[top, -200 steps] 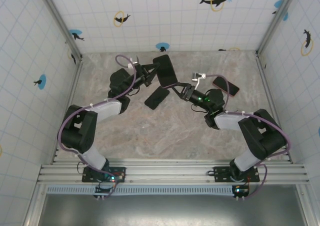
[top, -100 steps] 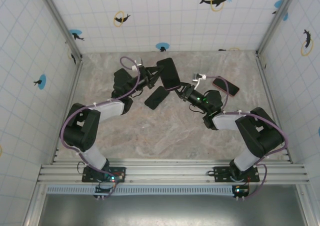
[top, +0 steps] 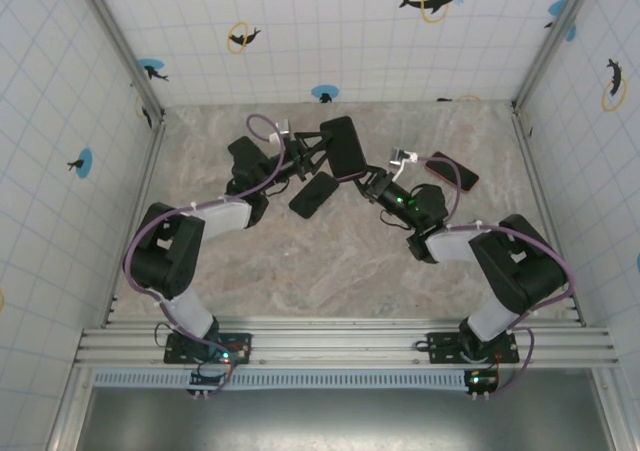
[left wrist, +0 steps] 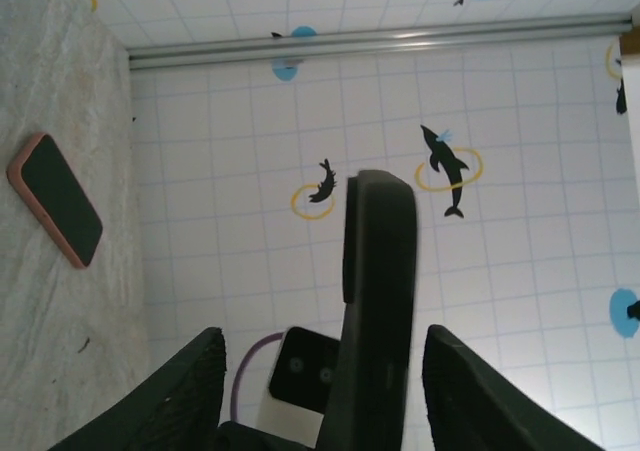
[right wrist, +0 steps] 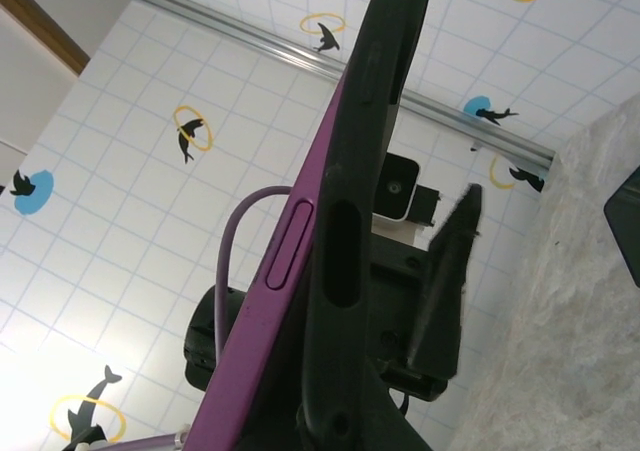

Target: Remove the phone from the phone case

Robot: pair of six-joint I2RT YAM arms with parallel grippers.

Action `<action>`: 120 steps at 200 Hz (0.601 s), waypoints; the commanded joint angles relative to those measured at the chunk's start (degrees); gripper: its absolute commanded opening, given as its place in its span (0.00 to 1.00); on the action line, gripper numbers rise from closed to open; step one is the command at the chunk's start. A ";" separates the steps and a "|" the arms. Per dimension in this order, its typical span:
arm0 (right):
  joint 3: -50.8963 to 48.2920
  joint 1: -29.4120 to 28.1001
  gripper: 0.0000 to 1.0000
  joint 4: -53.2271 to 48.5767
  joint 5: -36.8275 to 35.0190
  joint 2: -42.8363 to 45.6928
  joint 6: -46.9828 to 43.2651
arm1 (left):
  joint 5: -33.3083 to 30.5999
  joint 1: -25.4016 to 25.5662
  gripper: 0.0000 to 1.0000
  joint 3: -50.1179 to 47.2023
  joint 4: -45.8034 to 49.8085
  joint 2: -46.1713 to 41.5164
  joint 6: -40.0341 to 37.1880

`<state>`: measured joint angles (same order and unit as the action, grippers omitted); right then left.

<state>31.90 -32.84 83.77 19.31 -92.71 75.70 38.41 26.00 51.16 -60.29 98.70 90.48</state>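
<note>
- Surface (top: 300, 271): mottled stone-look slab, boxed by three tiled walls at left, far and right, with a metal rail along the near edge. Its near half, between the two arms, lies bare.
- Arms, two: left arm (top: 170, 256) and right arm (top: 510, 271) both reach inward to the far middle, and their tips almost meet.
- Black case (top: 343, 146), one: lifted off the surface and tilted, well apart from every wall. The right wrist view shows it edge-on, with a purple phone (right wrist: 265, 311) seated in it and one long side standing a little proud.
- Flat pieces on the surface, three: a dark slab (top: 313, 193) just near of the lifted case, and a pink-edged phone (top: 452, 171) nearer the right wall, apart from it, and a dark one partly hidden under the left arm.
- Claws, two: left claw (top: 312, 154) has its fingers (left wrist: 190, 381) spread to either side of the case with gaps showing. Right claw (top: 366, 178) is clamped on the case's lower end.
</note>
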 commanded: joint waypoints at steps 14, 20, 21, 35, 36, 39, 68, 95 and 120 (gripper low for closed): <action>-0.80 1.00 0.00 10.45 -2.87 -1.24 0.00 | -1.55 0.36 0.69 1.31 7.98 -3.19 -5.85; -0.79 1.18 0.00 10.45 -3.19 -1.50 -0.32 | -1.96 0.33 0.70 1.02 8.75 -3.81 -6.11; -0.79 1.19 0.00 10.41 -3.25 -1.51 -0.35 | -2.04 0.35 0.70 0.95 8.86 -4.01 -6.11; -0.52 1.53 0.00 10.52 -3.93 -1.94 -0.73 | -3.32 0.53 0.71 -0.22 9.97 -6.09 -6.83; -0.48 1.58 0.00 10.53 -3.93 -1.99 -0.77 | -3.38 0.54 0.70 -0.38 10.08 -6.25 -6.86; -0.43 1.55 0.00 10.54 -4.06 -2.11 -0.77 | -3.73 0.62 0.70 -0.70 10.42 -6.65 -6.97; 0.22 1.56 0.00 8.96 -6.25 -2.49 -2.19 | -10.56 3.52 0.72 -3.96 17.41 -13.12 -9.44; 0.44 1.30 0.00 7.31 -9.12 -2.48 -4.25 | -18.64 7.93 0.72 -9.31 15.34 -17.86 -6.28; 0.62 0.55 0.00 5.62 -11.42 -2.31 -6.12 | -25.64 12.52 0.70 -10.66 14.57 -19.60 -5.17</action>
<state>31.53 -31.55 86.52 11.97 -95.22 72.77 22.04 35.27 41.50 -45.91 80.51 84.18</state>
